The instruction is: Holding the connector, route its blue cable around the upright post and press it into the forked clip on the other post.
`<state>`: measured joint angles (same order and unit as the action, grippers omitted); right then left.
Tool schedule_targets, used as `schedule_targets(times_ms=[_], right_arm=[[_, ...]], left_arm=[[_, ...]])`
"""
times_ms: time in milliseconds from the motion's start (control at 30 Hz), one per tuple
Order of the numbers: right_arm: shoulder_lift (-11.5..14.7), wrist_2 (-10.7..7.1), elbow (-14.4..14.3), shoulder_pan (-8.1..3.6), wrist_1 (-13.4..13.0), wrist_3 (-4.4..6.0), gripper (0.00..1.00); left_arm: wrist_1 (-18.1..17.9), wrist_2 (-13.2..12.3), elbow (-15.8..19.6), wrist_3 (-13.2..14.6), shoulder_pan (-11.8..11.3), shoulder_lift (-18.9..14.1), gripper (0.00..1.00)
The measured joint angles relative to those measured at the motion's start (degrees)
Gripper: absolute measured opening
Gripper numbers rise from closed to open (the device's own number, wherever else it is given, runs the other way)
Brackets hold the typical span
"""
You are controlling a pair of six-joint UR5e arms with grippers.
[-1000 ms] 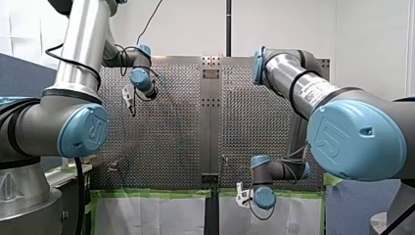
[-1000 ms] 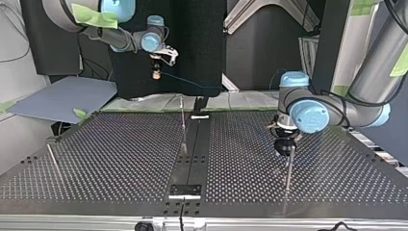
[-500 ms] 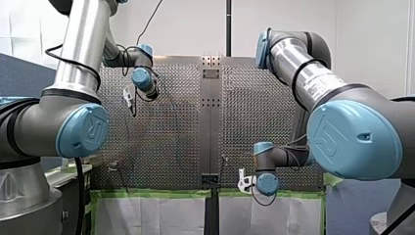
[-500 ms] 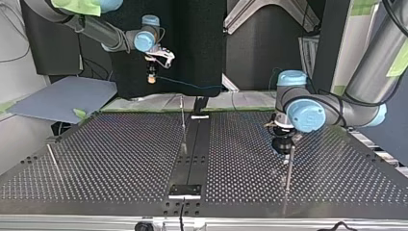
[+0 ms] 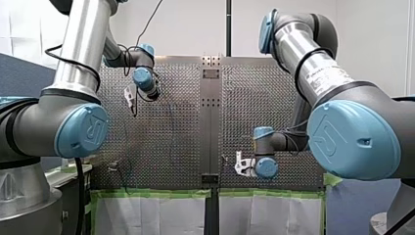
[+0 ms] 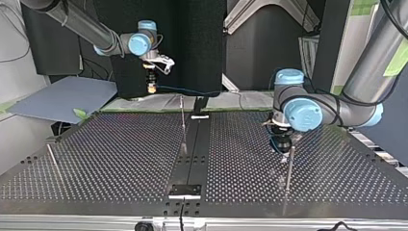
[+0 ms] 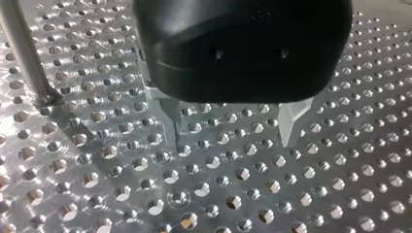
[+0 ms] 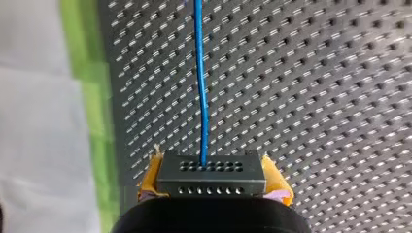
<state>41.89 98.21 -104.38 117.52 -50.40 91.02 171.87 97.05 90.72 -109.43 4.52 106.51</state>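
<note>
My right gripper [image 8: 212, 171] is shut on a dark grey connector block [image 8: 211, 182], held between its yellow pads [image 8: 150, 177]. The blue cable [image 8: 200, 82] leaves the block and runs straight ahead over the perforated plate. At the top view's left the same gripper [image 6: 152, 87] hangs above the table's far edge, and the cable [image 6: 187, 91] trails toward the middle. My left gripper [image 7: 233, 131] stands open just above the plate, nothing between its metal fingers [image 7: 172, 121]. In the top view my left gripper [image 6: 282, 146] sits right beside a thin upright post [image 6: 288, 166].
A second thin post [image 6: 183, 126] rises beside the dark centre strip [image 6: 192, 159], and a third post [image 6: 53, 161] leans at the top view's left. Green tape [image 5: 156, 194] lines the table's near edge in the front view. A post base [image 7: 24, 53] stands beside my left gripper.
My right gripper, with the connector, has come lower and slightly left in the top view; in the front view it rose toward the plate. My left gripper drifted slightly left by the post.
</note>
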Motion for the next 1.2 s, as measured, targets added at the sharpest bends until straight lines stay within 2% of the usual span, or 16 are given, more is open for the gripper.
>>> schedule_targets(times_ms=[200, 567, 833, 1000, 1200], right_arm=[[0.4, -1.39, 0.0, -0.11, 0.0, 0.20, 0.00], [0.3, -2.27, 0.0, -0.15, -0.5, 0.35, 0.00], [0.2, -2.39, 0.0, 0.00, -0.7, 0.40, 0.00], [0.2, -2.40, -0.1, 0.17, -0.7, 0.40, 0.00], [0.2, -2.41, -0.4, 0.23, -0.9, 0.45, 0.00]], left_arm=[[2.0, 0.6, 0.0, 0.0, 0.7, -0.1, 1.00], [6.8, 5.5, 1.0, 0.6, 1.6, -1.4, 1.00], [6.7, 9.1, 3.7, 1.6, 0.8, -4.3, 1.00], [5.9, 9.7, 5.6, 1.7, 0.3, -4.8, 1.00], [7.7, 10.6, 6.7, 2.8, 0.0, -5.1, 1.00]])
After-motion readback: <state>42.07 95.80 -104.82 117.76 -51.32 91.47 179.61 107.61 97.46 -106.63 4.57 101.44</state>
